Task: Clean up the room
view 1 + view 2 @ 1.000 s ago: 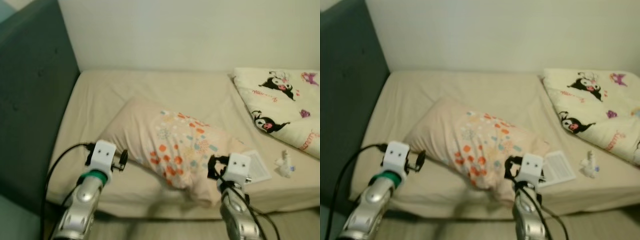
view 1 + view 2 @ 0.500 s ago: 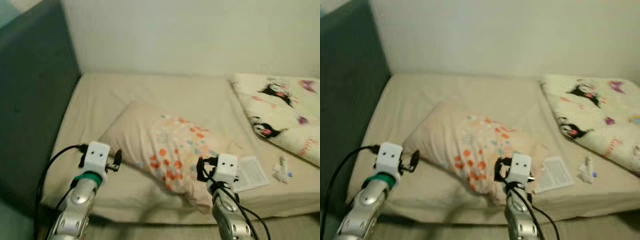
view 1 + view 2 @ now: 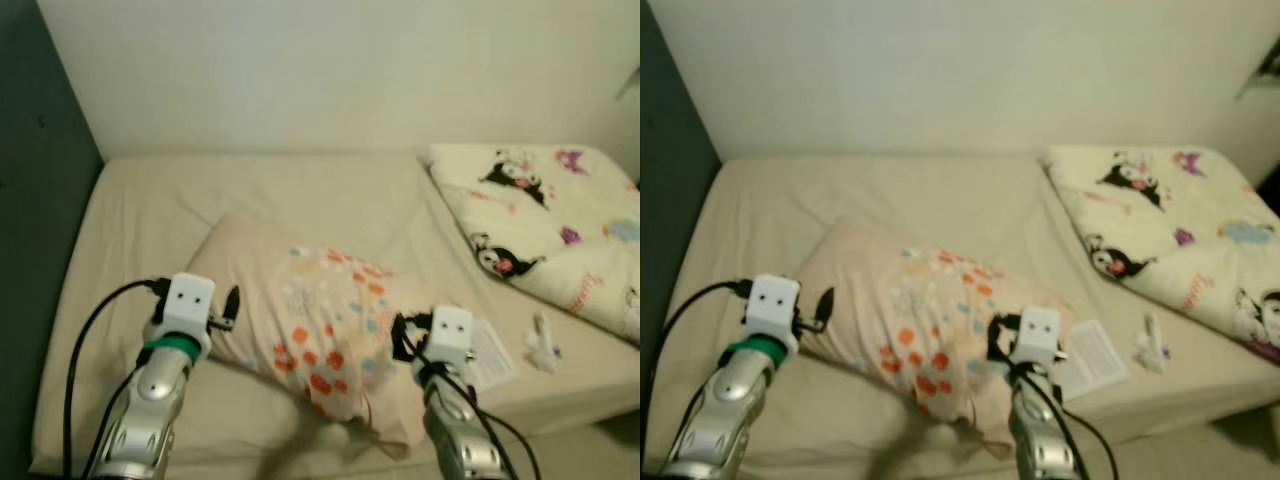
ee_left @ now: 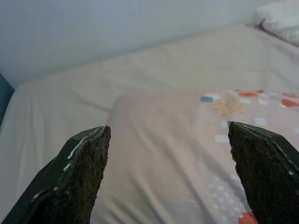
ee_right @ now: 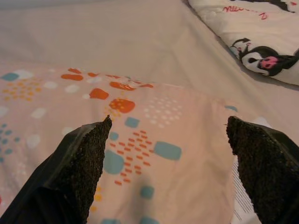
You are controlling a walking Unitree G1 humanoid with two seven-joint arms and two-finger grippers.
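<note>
The tidying looked barely begun. A pillow point(image 3: 320, 330) with orange and blue spots lay crooked across the middle of the bed point(image 3: 150, 210), one corner hanging off the near edge, and it had not been gripped. The left gripper point(image 4: 170, 179) hovered over the plain end of the pillow with its fingers spread wide and nothing between them; the right gripper point(image 5: 170, 175) hung over the spotted end, likewise spread and empty. A folded blanket point(image 3: 540, 220) printed with cartoon figures lay at the right side of the bed, near the wall. Beside the pillow's right end a sheet of paper point(image 3: 492, 352) and a small white object point(image 3: 541, 345), too small to identify, lay loose on the mattress. By my judgement, straightening the pillow and clearing those two bits remained.
</note>
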